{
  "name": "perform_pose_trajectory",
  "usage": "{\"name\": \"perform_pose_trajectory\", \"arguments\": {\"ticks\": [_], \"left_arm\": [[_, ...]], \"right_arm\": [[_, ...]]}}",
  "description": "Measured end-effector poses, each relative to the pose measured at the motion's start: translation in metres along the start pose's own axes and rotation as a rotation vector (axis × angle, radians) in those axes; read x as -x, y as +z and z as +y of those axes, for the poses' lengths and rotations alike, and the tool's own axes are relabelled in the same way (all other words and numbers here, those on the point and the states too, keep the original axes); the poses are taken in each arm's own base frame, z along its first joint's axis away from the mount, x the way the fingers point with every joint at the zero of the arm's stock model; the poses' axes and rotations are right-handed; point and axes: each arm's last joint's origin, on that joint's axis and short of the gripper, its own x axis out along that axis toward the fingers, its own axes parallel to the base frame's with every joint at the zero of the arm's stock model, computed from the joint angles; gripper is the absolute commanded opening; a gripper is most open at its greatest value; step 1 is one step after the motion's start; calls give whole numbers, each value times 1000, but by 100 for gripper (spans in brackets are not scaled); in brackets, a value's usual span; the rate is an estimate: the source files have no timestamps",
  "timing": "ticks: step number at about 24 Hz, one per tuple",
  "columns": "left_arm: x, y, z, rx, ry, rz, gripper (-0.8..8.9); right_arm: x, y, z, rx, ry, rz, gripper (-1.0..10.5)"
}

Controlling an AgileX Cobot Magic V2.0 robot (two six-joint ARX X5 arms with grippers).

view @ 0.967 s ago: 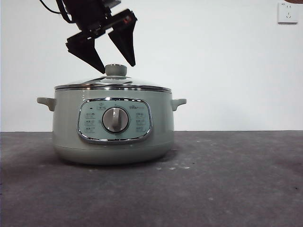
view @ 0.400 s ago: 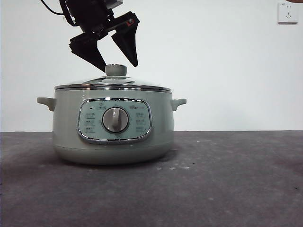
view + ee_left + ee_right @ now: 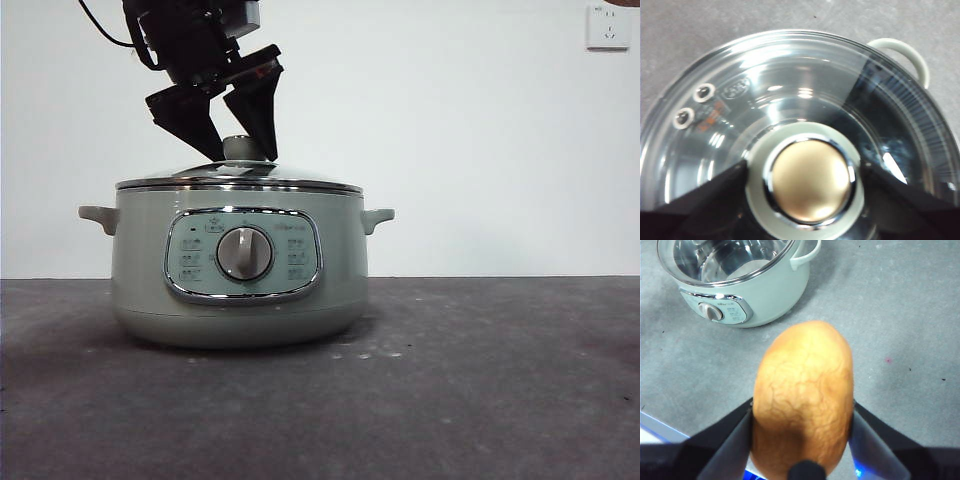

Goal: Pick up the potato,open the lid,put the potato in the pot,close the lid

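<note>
You have 1 pot [image 3: 140, 270] on the dark grey table [image 3: 480, 390], pale sage green, with 2 small side handles, 1 chrome-framed control panel [image 3: 243, 255] and 1 silver dial [image 3: 244, 253] facing the front camera. 1 clear glass lid [image 3: 290, 180] with a steel rim sits closed on the pot, and its 1 round knob [image 3: 245, 148] stands at the centre.

Your left gripper [image 3: 238, 155] hangs over the lid from above, its 2 black jaws spread to either side of the knob with the tips down at knob height. In the left wrist view the gripper [image 3: 805, 175] has the knob [image 3: 810, 180], gold-toned on top inside a chrome ring and pale collar, between its jaws; the jaws stand just beside the collar, and you cannot tell whether they press on it. 2 small round fittings [image 3: 694, 105] show near the lid's [image 3: 765, 95] rim.

Your right gripper [image 3: 802, 432] holds the 1 orange-brown potato [image 3: 802, 400] clamped between its 2 jaws, up off the table and well apart from the pot [image 3: 770, 290], which lies off to one side below it. 1 white wall socket [image 3: 608, 26] sits high on the wall behind.
</note>
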Motion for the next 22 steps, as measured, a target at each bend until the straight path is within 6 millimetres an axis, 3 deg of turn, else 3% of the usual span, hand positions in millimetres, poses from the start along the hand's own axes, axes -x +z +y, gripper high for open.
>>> {"name": "perform_pose_trajectory", "arguments": {"ticks": [2, 5, 8, 18, 20, 22], "left_arm": [[1, 1, 1, -3, -3, -11, 215], [1, 1, 0, -4, -5, -6, 202], [1, 1, 0, -4, -5, -7, -17], [7, 1, 1, -1, 0, -17, -8], [22, 1, 2, 2, 4, -46, -8], [51, 2, 4, 4, 23, -111, -8]], "right_arm": [[0, -1, 0, -1, -1, 14, -12], [0, -2, 0, -1, -1, 18, -12], [0, -2, 0, -1, -1, 19, -12], [0, -2, 0, -1, -1, 19, -12], [0, -2, 0, -1, -1, 19, -12], [0, -2, 0, -1, -1, 19, -12]]}}
